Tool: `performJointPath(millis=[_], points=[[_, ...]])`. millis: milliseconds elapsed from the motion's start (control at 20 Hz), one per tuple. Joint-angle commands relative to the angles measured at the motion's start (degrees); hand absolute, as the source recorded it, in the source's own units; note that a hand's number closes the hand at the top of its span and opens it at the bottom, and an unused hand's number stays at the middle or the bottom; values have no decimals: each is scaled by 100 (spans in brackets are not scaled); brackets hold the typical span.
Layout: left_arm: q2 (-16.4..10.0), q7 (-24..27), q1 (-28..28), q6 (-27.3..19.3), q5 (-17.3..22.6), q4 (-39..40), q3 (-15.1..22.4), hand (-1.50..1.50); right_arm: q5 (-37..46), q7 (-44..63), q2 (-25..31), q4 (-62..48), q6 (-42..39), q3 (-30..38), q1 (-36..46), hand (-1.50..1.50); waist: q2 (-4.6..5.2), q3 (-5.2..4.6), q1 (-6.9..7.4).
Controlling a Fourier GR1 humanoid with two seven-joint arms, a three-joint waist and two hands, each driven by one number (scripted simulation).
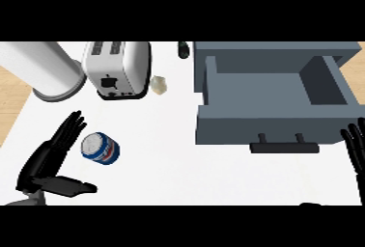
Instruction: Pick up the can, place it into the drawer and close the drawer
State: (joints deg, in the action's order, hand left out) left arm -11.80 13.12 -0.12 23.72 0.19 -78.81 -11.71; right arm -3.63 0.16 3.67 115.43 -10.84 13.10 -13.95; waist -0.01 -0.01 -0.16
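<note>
Our left hand [44, 166] was open, fingers stretched out straight and thumb sticking off to the side. It sat just left of the can [100, 148] with nothing curled round it. The can stood on the white table [178, 173]. It looked upright to us, though the steep angle made that hard to call. Our right hand [354, 149] rested open at the right edge, fingers up, beside the drawer [271, 123]. The drawer stood open with its handle [284, 146] facing us. Farther back were a toaster [118, 65] and a white cylinder [43, 67].
</note>
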Motion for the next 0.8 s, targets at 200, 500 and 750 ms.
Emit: performJointPath(millis=[200,500,750], points=[[-220,633,38,199,-88,693,-171,-150,383,205,-352,591,242,-446,-322,-150,-4,0,-1],[-277,1154,-277,116,-365,1644,-140,-150,273,255,-224,189,167,-167,151,-150,0,1,4],[-211,1280,-486,-57,-449,2123,-119,-150,378,305,-356,499,180,-400,-105,-150,-2,1,0]])
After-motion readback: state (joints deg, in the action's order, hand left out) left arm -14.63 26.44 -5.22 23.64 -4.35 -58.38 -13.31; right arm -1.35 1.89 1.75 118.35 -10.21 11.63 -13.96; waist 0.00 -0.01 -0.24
